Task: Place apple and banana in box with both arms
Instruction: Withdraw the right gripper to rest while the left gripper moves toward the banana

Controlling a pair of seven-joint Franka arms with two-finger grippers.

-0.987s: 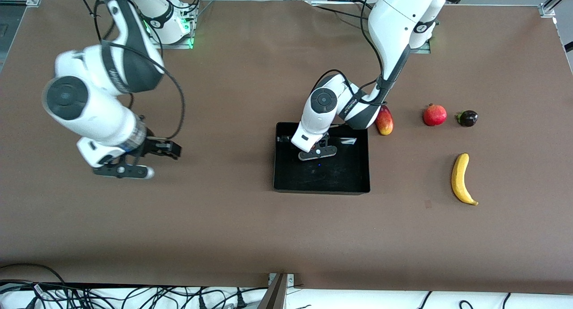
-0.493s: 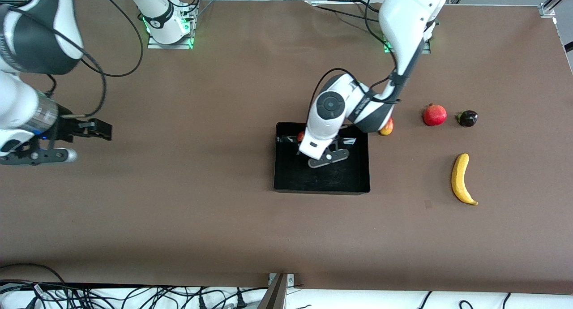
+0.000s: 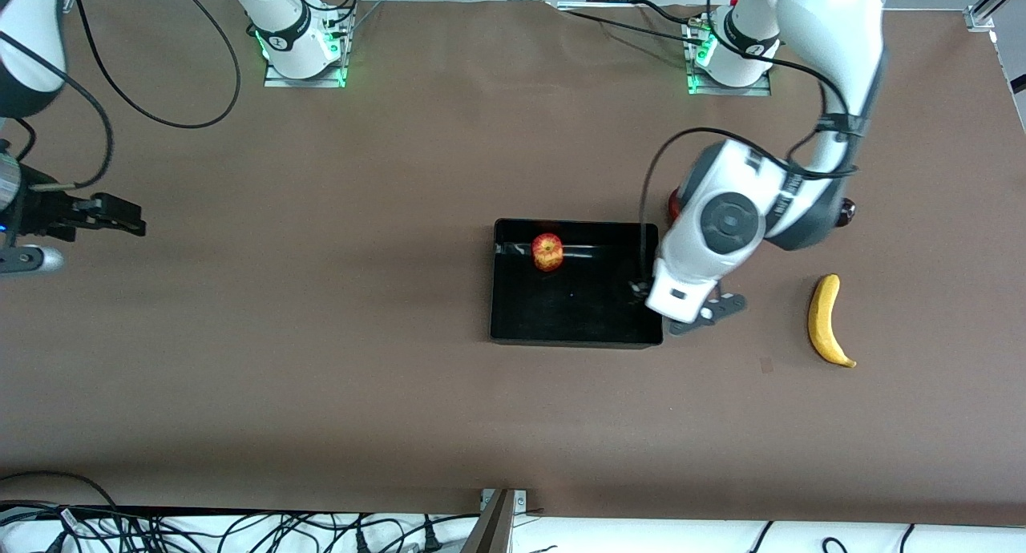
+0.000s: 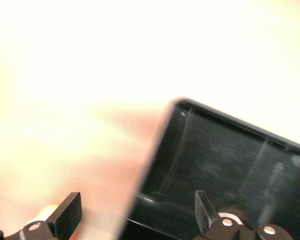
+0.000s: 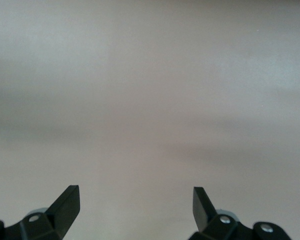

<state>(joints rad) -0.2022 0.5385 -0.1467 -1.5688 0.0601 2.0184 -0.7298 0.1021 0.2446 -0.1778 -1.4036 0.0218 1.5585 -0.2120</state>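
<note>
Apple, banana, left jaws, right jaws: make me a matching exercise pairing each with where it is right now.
Things:
1. apple
2. banana
3. left gripper
4. right gripper

Places:
A. on the table, toward the left arm's end
B. open, over the box wall toward the left arm's end
C. in the box
D. open, over bare table at the right arm's end

Pairs: 1-C, 2-A, 3-B, 4-D
</note>
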